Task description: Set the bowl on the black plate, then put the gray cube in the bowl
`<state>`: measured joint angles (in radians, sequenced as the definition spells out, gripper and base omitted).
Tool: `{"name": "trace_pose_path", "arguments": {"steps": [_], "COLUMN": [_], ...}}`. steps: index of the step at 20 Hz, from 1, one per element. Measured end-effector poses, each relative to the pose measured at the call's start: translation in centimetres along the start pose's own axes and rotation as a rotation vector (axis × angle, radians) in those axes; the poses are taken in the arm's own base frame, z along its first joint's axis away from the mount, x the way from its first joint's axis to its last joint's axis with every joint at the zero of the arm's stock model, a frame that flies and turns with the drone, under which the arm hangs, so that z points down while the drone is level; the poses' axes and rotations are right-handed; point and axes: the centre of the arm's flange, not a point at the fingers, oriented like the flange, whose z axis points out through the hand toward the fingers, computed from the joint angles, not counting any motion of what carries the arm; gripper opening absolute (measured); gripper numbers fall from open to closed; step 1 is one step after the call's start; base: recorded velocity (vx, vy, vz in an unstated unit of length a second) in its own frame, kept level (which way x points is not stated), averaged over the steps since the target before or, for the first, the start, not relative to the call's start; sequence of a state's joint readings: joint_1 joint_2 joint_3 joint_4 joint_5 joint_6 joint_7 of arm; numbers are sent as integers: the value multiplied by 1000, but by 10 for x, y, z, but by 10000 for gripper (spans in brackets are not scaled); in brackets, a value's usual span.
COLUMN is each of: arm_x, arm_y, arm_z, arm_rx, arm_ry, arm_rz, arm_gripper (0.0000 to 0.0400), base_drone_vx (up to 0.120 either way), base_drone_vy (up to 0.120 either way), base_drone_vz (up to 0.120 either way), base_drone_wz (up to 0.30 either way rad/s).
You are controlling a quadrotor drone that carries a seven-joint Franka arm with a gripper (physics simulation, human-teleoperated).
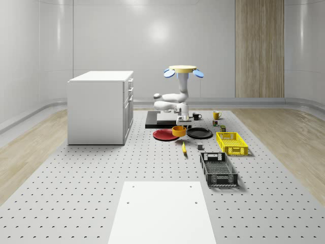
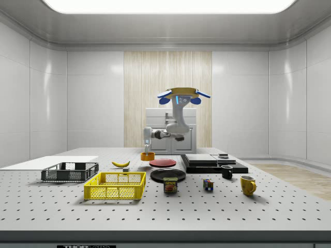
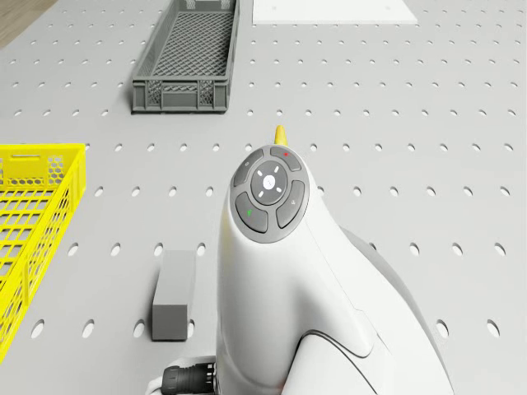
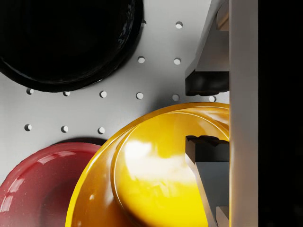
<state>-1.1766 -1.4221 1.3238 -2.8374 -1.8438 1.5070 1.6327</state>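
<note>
Orange bowl [image 1: 178, 131] upright between red and black plate [image 1: 199, 133]; gray cube [image 3: 174, 295] apart.

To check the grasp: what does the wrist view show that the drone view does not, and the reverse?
Wrist view: the open pincer astride the rim of the yellow bowl, beside the black plate and the red plate. Drone view: gray cube, yellow basket, gray crate. Both: the holed table. The drone hovers over the table near the plates.

Bright, even light from a ceiling panel [image 2: 168, 5]; soft shadows, white glare on the bowl [image 4: 142, 151].
</note>
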Motion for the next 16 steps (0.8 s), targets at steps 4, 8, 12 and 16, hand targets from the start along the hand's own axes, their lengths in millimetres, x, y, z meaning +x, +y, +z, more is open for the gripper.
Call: {"name": "trace_pose_path", "arguments": {"steps": [4, 8, 12, 16], "arm_x": [-5, 4, -3, 1], "arm_y": [-3, 4, -1, 0], "arm_z": [0, 0, 0, 0], "arm_rx": [-2, 2, -1, -1], "arm_ry": [2, -2, 1, 0], "arm_rz": [18, -24, 6, -31], "arm_gripper": [105, 124, 109, 127], "base_drone_vx": [-120, -120, -120, -120], "base_drone_vy": [120, 120, 120, 120], "base_drone_vz": [0, 0, 0, 0], "base_drone_wz": [0, 0, 0, 0]}}
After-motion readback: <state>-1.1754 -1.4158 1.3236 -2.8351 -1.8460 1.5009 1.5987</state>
